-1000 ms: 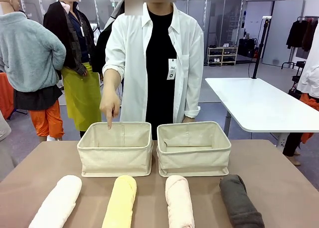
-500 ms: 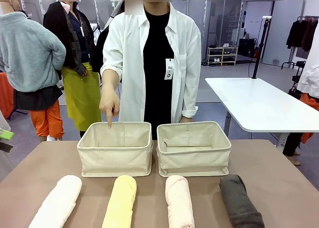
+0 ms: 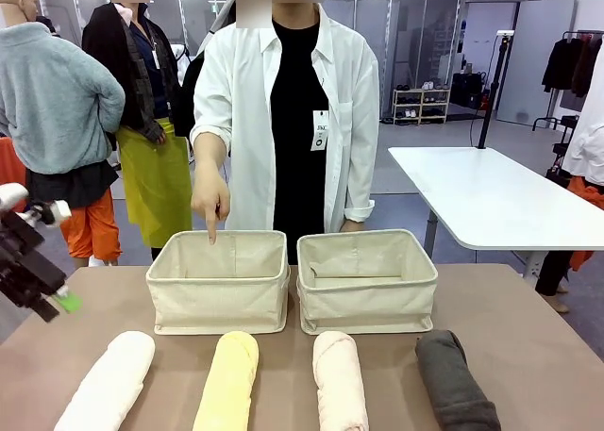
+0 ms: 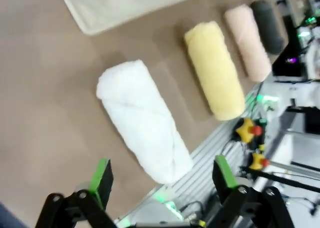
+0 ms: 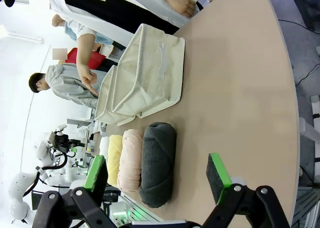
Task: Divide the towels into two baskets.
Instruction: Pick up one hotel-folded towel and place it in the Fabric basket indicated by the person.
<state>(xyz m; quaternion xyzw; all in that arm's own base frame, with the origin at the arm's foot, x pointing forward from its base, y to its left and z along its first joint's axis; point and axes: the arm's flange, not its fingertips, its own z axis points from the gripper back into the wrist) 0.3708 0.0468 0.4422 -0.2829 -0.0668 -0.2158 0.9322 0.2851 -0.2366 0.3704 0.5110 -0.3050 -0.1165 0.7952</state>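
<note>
Looking across from the front, far left first: left gripper up off the left end of the brown table, green pads spread wide, gripping nothing. Moving right along the near edge: white towel, pale yellow towel, pale pink towel, dark grey towel, all fat fuzzy terry rolls lying apart in a row. Behind them, left basket and right basket side by side, boxy cream canvas, soft walls, folded rims. Also a person's hand pointing one finger down at the left basket's far rim. Switching to the left wrist view gets a blurry top-down look at the white roll's diagonal wrap flap. Switching to the right wrist view puts the right gripper near the grey roll, pads likewise spread and holding nothing, plus the person's other hand at the far table edge.
</note>
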